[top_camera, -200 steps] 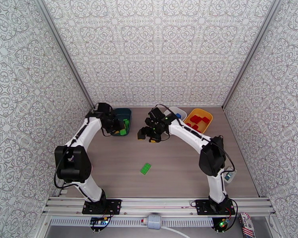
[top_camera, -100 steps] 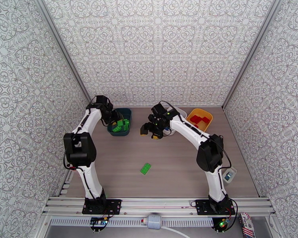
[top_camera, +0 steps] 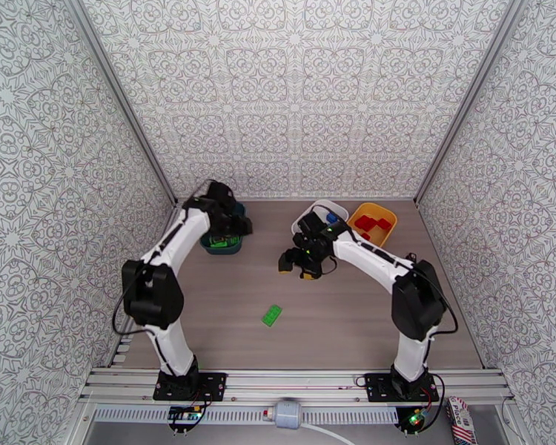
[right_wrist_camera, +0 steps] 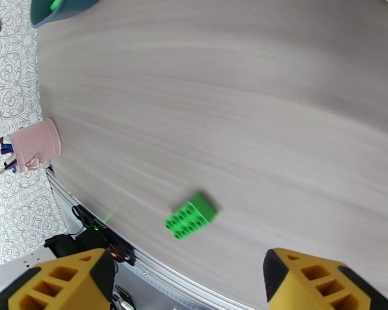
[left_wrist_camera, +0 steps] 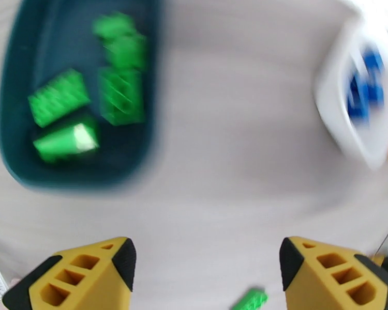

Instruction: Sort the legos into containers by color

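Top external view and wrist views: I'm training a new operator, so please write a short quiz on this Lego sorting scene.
1. True or false: one green brick lies loose on the table, outside the dark teal tub.
2. Fill in: the yellow tub holds ___ bricks.
3. Which tub holds the blue bricks? A dark teal tub; B white tub; C yellow tub.
Key: 1 true; 2 red bricks; 3 B.
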`<act>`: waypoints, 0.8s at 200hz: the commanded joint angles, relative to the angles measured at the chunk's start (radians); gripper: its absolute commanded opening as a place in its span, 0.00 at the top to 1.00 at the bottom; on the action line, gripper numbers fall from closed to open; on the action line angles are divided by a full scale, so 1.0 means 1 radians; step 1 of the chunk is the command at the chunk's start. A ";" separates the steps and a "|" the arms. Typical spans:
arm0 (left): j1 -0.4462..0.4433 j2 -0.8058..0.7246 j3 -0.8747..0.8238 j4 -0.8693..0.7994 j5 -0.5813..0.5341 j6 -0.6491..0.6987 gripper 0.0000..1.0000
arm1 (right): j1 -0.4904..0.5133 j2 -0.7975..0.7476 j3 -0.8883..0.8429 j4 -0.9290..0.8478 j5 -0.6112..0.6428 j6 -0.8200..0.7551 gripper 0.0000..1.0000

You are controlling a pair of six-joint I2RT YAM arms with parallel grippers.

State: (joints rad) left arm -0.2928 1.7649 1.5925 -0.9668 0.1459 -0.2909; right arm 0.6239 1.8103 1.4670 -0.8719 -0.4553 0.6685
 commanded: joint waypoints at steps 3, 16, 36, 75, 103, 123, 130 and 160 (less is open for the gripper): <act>-0.101 -0.076 -0.107 -0.001 -0.060 0.045 0.21 | -0.013 -0.092 -0.105 0.051 0.046 0.020 0.19; -0.159 -0.102 -0.160 0.000 -0.069 0.044 0.21 | -0.015 -0.133 -0.169 0.059 0.061 0.023 0.18; -0.245 -0.136 -0.258 0.018 -0.076 0.025 0.21 | -0.015 -0.197 -0.258 0.059 0.087 0.025 0.18; -0.398 -0.163 -0.426 0.066 -0.089 -0.032 0.23 | -0.017 -0.346 -0.424 0.067 0.122 0.056 0.17; -0.486 -0.142 -0.472 0.087 -0.113 -0.074 0.24 | -0.017 -0.422 -0.503 0.071 0.125 0.073 0.17; -0.521 -0.117 -0.490 0.099 -0.129 -0.100 0.26 | -0.016 -0.455 -0.532 0.070 0.125 0.085 0.17; -0.530 -0.110 -0.495 0.105 -0.133 -0.107 0.26 | -0.016 -0.464 -0.538 0.073 0.124 0.088 0.17; -0.553 -0.062 -0.496 0.111 -0.163 -0.130 0.30 | -0.016 -0.486 -0.542 0.073 0.122 0.097 0.17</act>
State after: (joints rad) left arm -0.8299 1.6581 1.1046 -0.8848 0.0334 -0.3801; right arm 0.6147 1.3529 0.9363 -0.8150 -0.3485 0.7425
